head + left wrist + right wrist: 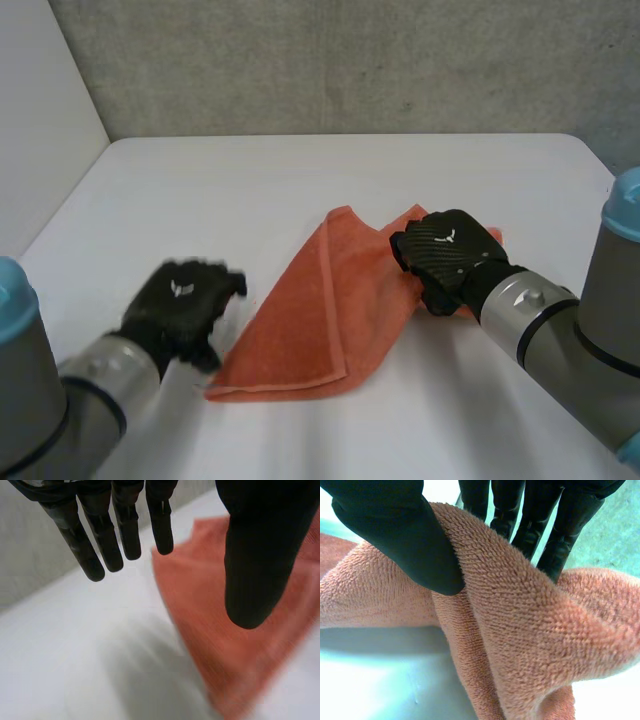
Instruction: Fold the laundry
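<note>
An orange towel (320, 310) lies folded on the white table (300, 180), near its middle. My right hand (448, 255) holds the towel's right part up off the table, by its far right corner. In the right wrist view the thumb (405, 540) and fingers (540, 525) pinch a raised fold of the orange towel (530, 630) between them. My left hand (185, 300) hovers just left of the towel's near left corner, apart from it. In the left wrist view its fingers (100, 545) and thumb (260, 555) hang straight and spread, holding nothing, with the orange towel (225, 630) beyond the thumb.
A grey concrete wall (350, 60) stands behind the table's far edge. A white panel (40, 120) borders the table on the left. Bare tabletop lies around the towel on all sides.
</note>
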### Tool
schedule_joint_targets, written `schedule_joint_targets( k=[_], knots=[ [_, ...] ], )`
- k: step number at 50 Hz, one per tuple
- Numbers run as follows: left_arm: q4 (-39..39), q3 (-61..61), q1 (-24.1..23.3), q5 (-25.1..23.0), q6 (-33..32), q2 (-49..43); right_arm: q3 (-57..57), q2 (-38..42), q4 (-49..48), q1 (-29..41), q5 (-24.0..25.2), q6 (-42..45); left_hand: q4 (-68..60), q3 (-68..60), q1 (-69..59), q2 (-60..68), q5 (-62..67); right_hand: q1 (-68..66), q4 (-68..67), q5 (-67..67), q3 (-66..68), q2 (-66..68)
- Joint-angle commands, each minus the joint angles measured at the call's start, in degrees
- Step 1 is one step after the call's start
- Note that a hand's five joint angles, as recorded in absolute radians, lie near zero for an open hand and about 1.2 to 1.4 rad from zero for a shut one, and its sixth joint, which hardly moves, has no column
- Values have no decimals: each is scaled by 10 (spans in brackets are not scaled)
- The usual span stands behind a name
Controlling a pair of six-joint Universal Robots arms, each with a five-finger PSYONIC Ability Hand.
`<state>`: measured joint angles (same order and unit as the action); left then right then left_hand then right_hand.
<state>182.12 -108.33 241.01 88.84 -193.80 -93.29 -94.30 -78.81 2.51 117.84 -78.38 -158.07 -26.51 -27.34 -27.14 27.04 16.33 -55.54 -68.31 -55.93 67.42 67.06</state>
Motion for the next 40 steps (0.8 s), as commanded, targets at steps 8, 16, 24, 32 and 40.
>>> schedule_joint_targets(
  k=[8, 16, 24, 32, 40],
  knots=[
    [55, 187, -97, 5, 69, -145, -50, -44, -44, 1, 12, 0, 28, 37, 35, -34, -26, -245, -117, -141, 126, 129],
    [39, 190, -107, 3, 71, -199, -52, -49, -52, 0, 4, 0, 82, 91, 88, -87, -80, -245, -117, -141, 126, 129],
    [24, 153, -106, 5, 73, -193, -51, -47, -52, -6, 4, -1, 76, 84, 82, -81, -74, -245, -117, -141, 126, 129],
    [25, 118, -127, 2, 72, -196, -55, -38, -51, -6, 2, -2, 69, 77, 75, -74, -67, -245, -117, -141, 126, 129],
    [33, 116, -148, 4, 73, -203, -56, -38, -51, -7, 1, -8, 59, 67, 65, -64, -57, -245, -117, -141, 126, 129]
  ],
)
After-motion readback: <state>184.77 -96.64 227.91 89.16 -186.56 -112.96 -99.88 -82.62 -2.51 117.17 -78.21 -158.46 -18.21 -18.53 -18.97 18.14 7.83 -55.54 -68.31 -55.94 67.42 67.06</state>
